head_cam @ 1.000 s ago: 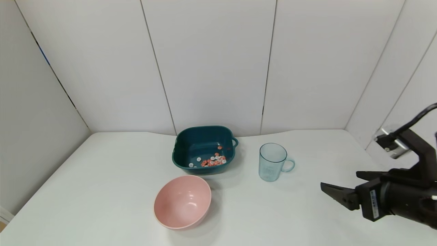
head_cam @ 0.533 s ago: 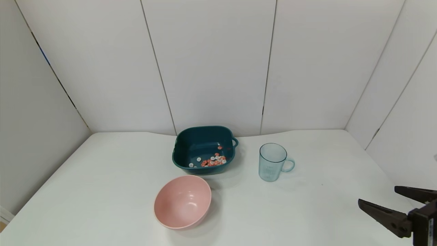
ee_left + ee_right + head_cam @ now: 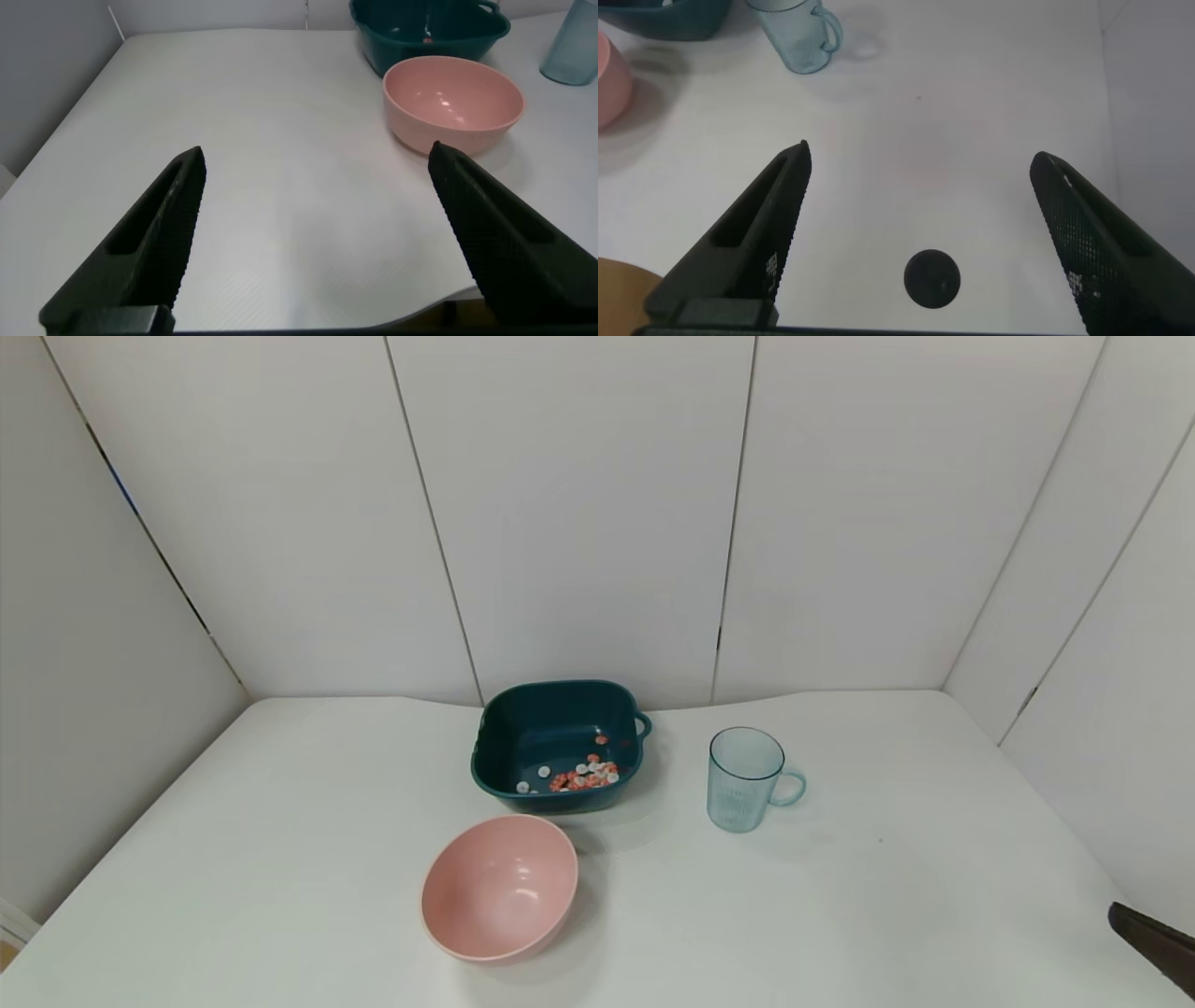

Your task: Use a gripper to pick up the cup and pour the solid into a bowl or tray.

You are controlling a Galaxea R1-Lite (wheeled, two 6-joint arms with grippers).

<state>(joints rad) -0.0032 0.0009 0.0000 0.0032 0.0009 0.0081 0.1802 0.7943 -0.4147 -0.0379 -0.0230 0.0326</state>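
The right gripper (image 3: 920, 233) is high over the table's near right corner, about 4 o'clock from the cup, well apart from it; in the head view only one dark fingertip (image 3: 1153, 938) shows at the edge. Its black fingers are spread wide with nothing between them. The left gripper (image 3: 318, 233) is parked over the near left part of the white table (image 3: 280, 821), fingers also spread wide and empty.

The small transparent light-blue ribbed plastic cup (image 3: 745, 778) stands upright, long axis vertical, loop handle pointing to 3 o'clock. It seems empty, though the ribs blur the bottom. At its 9 o'clock sits the dark teal rounded-square plastic basin (image 3: 504, 728), holding the tiny orange-red, pink and white flat round pieces (image 3: 583, 775). The round smooth pink bowl (image 3: 499, 887) lies at the basin's 6 o'clock.
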